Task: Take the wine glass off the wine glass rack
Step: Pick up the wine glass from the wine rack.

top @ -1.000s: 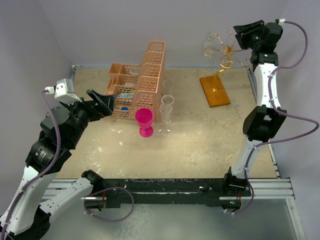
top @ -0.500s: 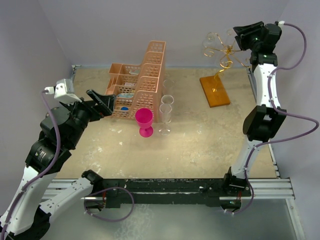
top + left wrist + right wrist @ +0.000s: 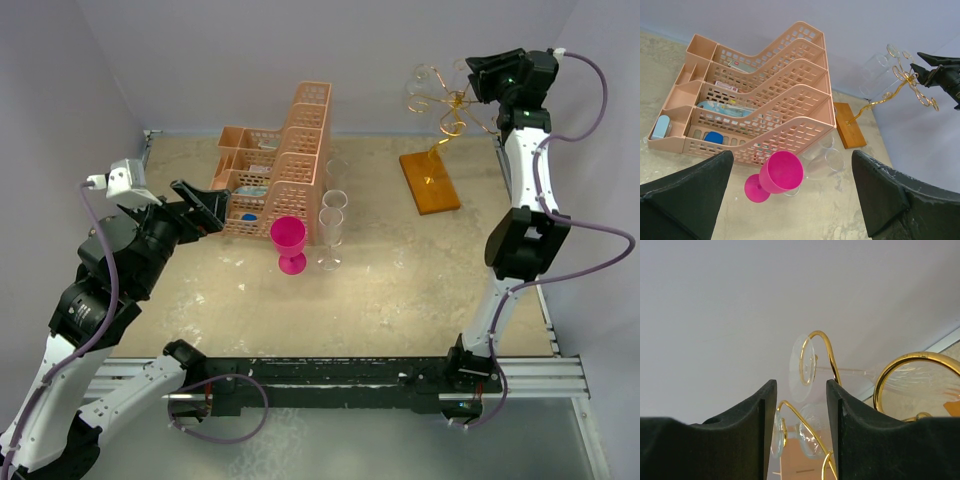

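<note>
The wine glass rack [image 3: 447,104] is a gold wire stand on an orange base [image 3: 430,182] at the back right. Clear wine glasses [image 3: 418,88] hang upside down from its curled arms. My right gripper [image 3: 477,76] is raised at the rack's top right, open. In the right wrist view its fingers [image 3: 801,387] straddle a gold arm [image 3: 805,426], with one glass's round foot [image 3: 802,367] just beyond the tips and another [image 3: 777,435] beside the left finger. My left gripper [image 3: 205,208] is open and empty, far left. The rack also shows in the left wrist view [image 3: 900,82].
A peach lattice basket [image 3: 280,160] stands at the back middle. A pink goblet [image 3: 290,243] and two clear glasses [image 3: 331,225] stand in front of it; the left wrist view also shows the goblet [image 3: 777,175]. Walls close off the back and sides.
The right wrist has shifted slightly down at the top of the rack. The left arm and the things on the table have not moved.
</note>
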Tool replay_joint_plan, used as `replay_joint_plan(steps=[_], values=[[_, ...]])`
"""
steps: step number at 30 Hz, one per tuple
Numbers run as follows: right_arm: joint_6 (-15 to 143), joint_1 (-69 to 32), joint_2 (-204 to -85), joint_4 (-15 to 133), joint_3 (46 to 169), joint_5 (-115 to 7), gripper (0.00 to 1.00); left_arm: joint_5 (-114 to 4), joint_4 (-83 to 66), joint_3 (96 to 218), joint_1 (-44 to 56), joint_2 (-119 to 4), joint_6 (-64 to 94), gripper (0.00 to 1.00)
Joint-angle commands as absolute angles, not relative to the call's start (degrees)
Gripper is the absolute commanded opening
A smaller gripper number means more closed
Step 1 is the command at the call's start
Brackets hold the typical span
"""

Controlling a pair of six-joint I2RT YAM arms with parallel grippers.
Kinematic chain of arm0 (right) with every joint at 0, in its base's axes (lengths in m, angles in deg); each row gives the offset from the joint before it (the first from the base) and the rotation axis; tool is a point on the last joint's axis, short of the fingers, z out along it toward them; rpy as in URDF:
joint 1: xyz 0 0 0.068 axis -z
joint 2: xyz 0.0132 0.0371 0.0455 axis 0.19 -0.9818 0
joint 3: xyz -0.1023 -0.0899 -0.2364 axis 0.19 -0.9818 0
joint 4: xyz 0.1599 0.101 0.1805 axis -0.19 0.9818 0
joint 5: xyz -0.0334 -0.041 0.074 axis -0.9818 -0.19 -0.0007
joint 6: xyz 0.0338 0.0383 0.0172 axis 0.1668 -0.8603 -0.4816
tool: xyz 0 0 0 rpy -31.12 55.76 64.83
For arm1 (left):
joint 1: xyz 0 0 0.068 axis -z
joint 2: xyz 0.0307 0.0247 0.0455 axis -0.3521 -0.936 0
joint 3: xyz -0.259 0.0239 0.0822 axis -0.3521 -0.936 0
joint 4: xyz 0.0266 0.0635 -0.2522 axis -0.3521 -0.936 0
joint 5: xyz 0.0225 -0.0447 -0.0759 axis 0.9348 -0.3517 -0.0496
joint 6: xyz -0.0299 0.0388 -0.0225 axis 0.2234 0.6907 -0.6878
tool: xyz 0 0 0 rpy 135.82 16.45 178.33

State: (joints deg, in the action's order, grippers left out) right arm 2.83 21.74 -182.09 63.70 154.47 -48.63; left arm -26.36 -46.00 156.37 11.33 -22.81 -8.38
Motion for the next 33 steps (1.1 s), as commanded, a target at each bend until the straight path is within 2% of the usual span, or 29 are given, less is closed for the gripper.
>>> replay_joint_plan(steps=[1, 33], values=[[1.35, 21.94, -182.23, 61.17, 154.85, -50.36, 0.46, -26.29, -43.94, 156.25, 11.29, -22.35, -7.22, 0.99], [-2.80, 21.94, -185.11, 57.42, 154.91, -49.70, 0.31, -26.17, -44.02, 156.14, 11.29, -22.23, -7.17, 0.99]])
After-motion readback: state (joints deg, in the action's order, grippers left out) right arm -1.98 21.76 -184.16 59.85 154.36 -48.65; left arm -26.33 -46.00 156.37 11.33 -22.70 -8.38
